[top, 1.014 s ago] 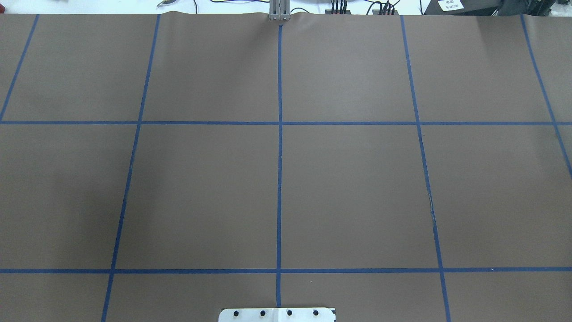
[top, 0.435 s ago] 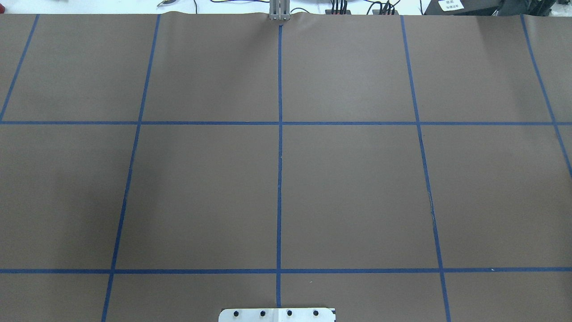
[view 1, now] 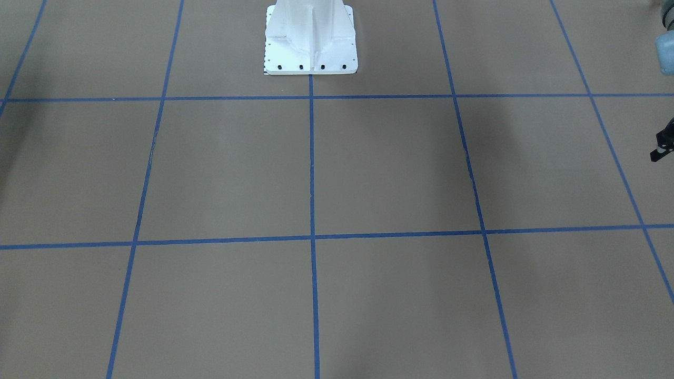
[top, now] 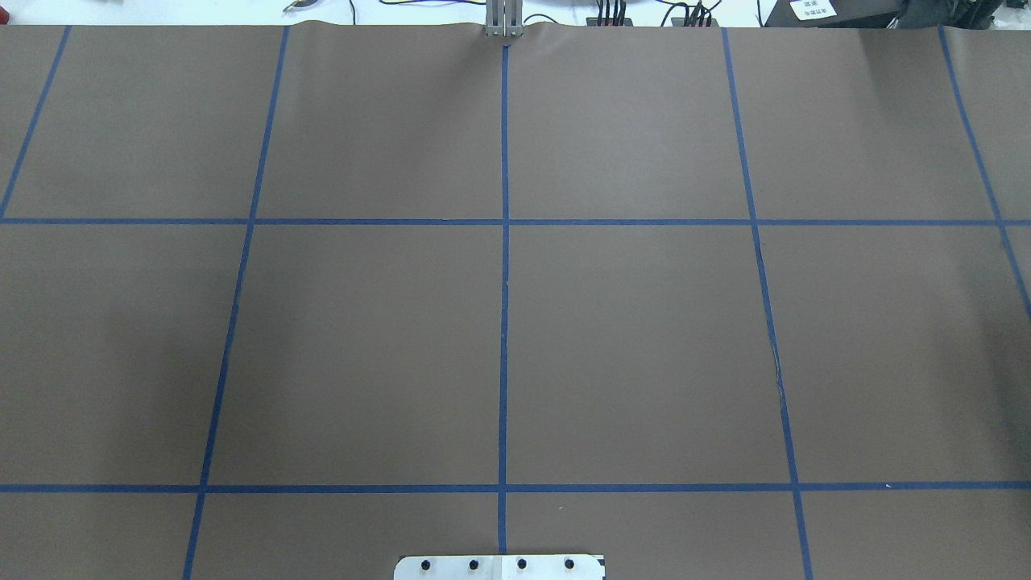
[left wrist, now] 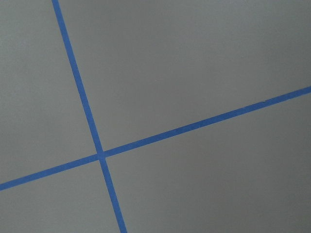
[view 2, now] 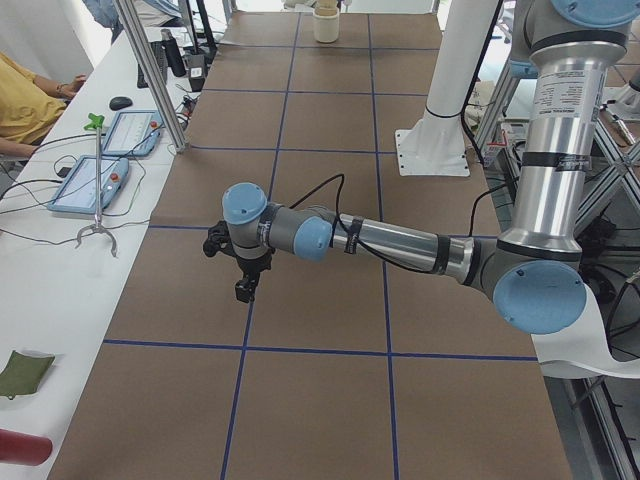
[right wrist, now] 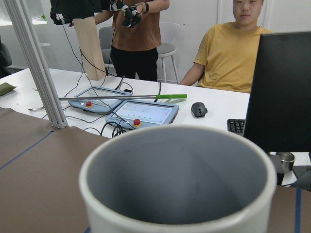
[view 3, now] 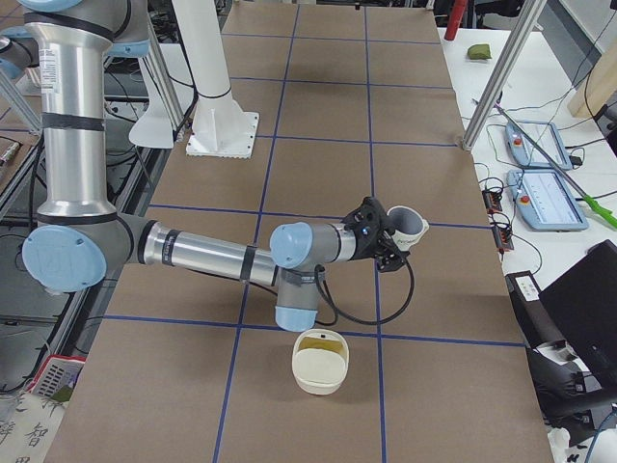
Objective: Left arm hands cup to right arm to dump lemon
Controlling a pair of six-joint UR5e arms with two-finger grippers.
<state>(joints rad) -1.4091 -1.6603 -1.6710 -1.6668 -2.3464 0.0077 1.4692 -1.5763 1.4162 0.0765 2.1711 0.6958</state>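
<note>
The white cup (view 3: 409,224) is at the tip of my right gripper (view 3: 386,241), high over the table's right end. In the right wrist view its mouth (right wrist: 180,179) fills the bottom of the frame, with a grey inside and no lemon showing. The fingers themselves are hidden, so I cannot tell the grip. A yellowish patch lies inside a cream container (view 3: 320,371) nearer the table's end; I cannot tell whether it is the lemon. My left gripper (view 2: 244,290) points down over bare table at the left end. Only a black sliver of it (view 1: 662,148) shows at the front view's edge.
The white robot pedestal (view 1: 310,37) stands at mid-table. Aluminium posts (view 3: 496,82), teach pendants (view 3: 549,198) and a dark monitor (right wrist: 282,92) line the operators' side. Two people (right wrist: 228,53) are beyond the table. The brown mat (top: 628,346) carries blue tape lines.
</note>
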